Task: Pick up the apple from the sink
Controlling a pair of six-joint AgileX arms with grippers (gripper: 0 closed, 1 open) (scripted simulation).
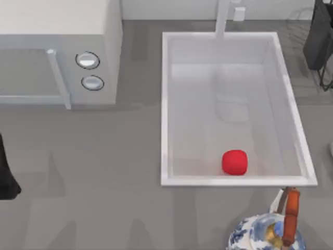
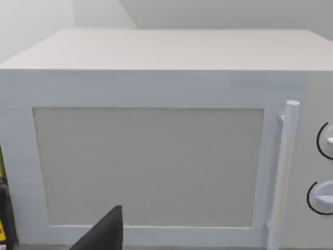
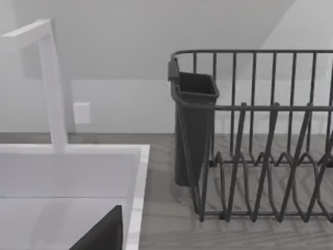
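Note:
The apple [image 1: 234, 162] is a small bright-red lump lying on the floor of the sink [image 1: 165, 104], close to the sink's near wall and a little right of its middle. Nothing touches it. A dark part of my left arm [image 1: 6, 177] shows at the table's left edge, far from the sink. A dark piece of my left gripper [image 2: 101, 235] faces the microwave door. A dark piece of my right gripper [image 3: 101, 233] shows low in its own wrist view, clear of the sink and the white faucet post [image 3: 52, 88].
A white microwave [image 1: 57, 52] with two round knobs stands at the back left. A blue-and-white kettle [image 1: 265, 232] with a brown handle sits just in front of the sink's near right corner. A dark wire dish rack [image 3: 260, 140] stands right of the sink.

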